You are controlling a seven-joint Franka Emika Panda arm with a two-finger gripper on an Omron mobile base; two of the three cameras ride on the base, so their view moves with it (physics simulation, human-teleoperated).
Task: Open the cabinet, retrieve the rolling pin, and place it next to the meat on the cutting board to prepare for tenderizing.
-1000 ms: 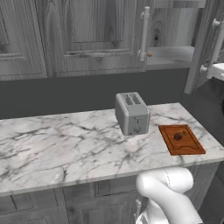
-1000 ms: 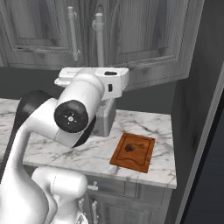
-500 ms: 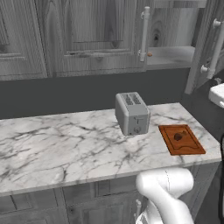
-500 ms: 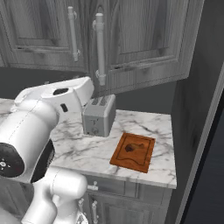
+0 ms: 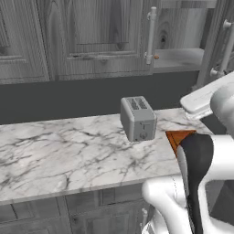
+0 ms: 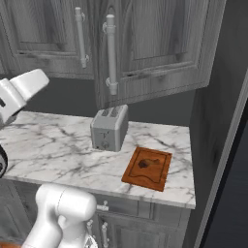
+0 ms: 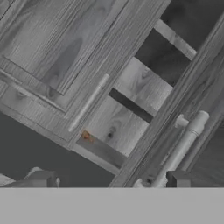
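Note:
The tall grey cabinet [image 5: 105, 36] has its left door shut and its right door [image 6: 155, 48] swung open. Behind the left door's edge, an orange-brown tip of the rolling pin [image 5: 156, 56] pokes out on the grey shelf [image 5: 180, 57]; the rest is hidden. That tip [image 7: 87, 137] also shows in the hand view. The cutting board [image 6: 147, 167] lies right of the toaster with the dark meat [image 6: 145, 163] on it. My gripper [image 7: 109, 181] is open and holds nothing, pointing at the cabinet opening from some distance.
A grey two-slot toaster [image 5: 137, 118] stands on the marble counter [image 5: 59, 155]. The open door's bar handle [image 7: 181, 146] hangs close to my right fingertip. My white arm [image 5: 205, 151] covers part of the board in the left base view. A dark wall closes the counter's right end.
The hand has drawn away from the open right door's handle, down and back toward the base. The door stays open and nothing on the counter has moved.

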